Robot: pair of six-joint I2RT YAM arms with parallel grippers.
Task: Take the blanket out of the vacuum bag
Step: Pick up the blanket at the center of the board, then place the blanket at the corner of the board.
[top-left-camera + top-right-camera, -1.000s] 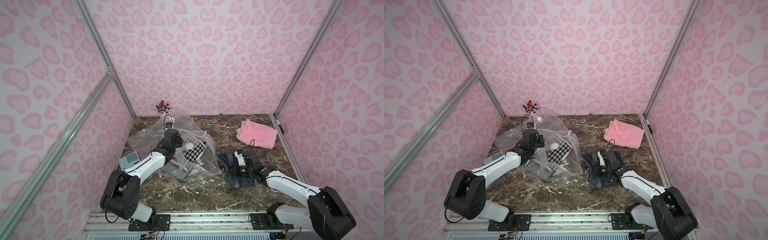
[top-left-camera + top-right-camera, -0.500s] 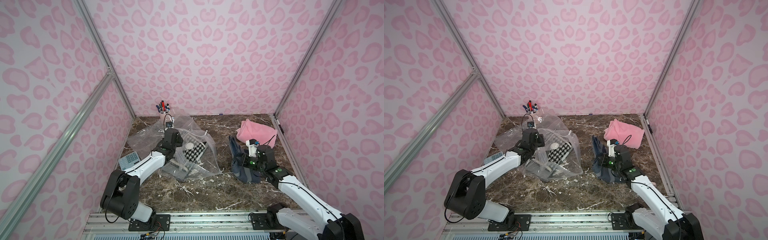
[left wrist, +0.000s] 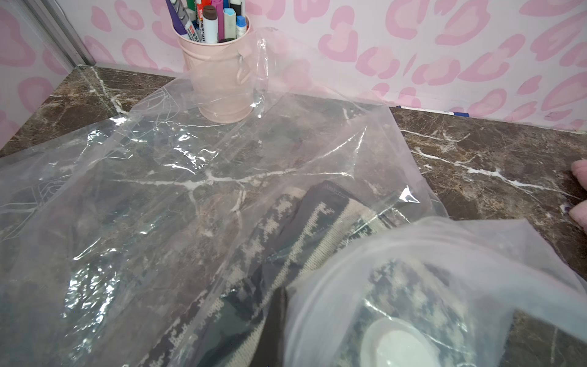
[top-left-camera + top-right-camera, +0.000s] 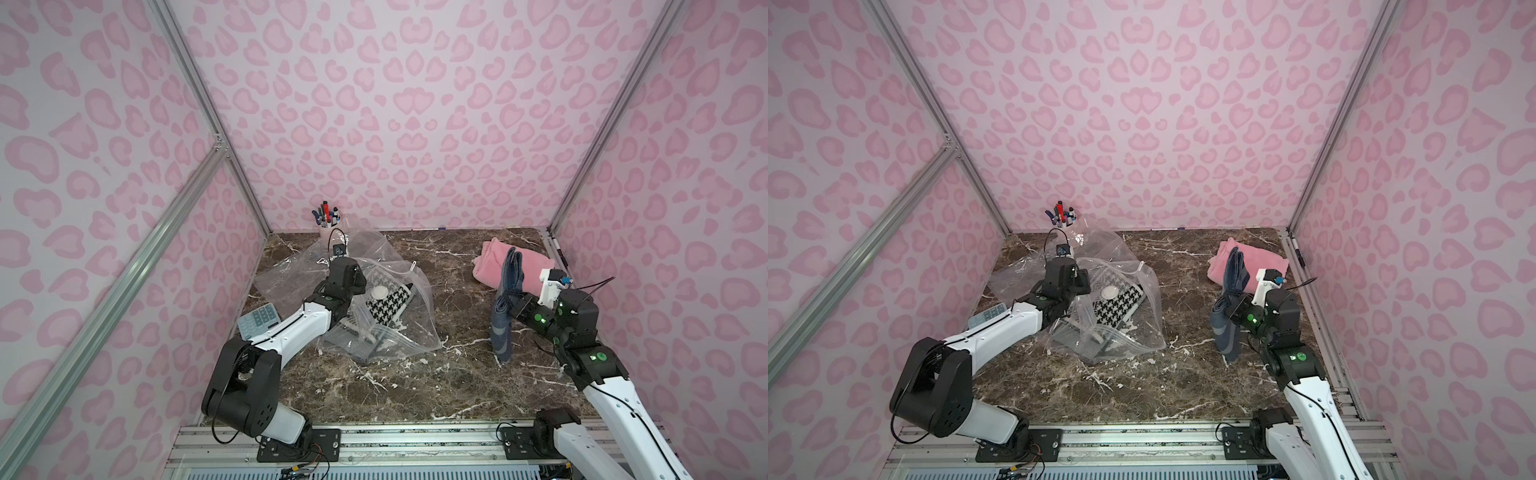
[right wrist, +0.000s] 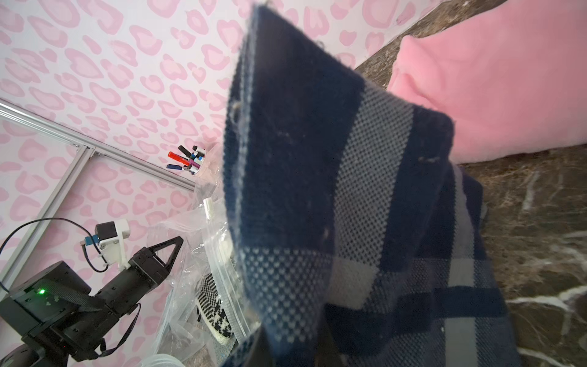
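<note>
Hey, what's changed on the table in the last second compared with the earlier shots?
The right pincer, shut on the navy plaid blanket, lifted it off the table and swung it toward the back right. It now hangs near the pink blanket. Nothing was let go. Unchanged: the left pincer at the vacuum bag, with the houndstooth blanket still inside.
</note>
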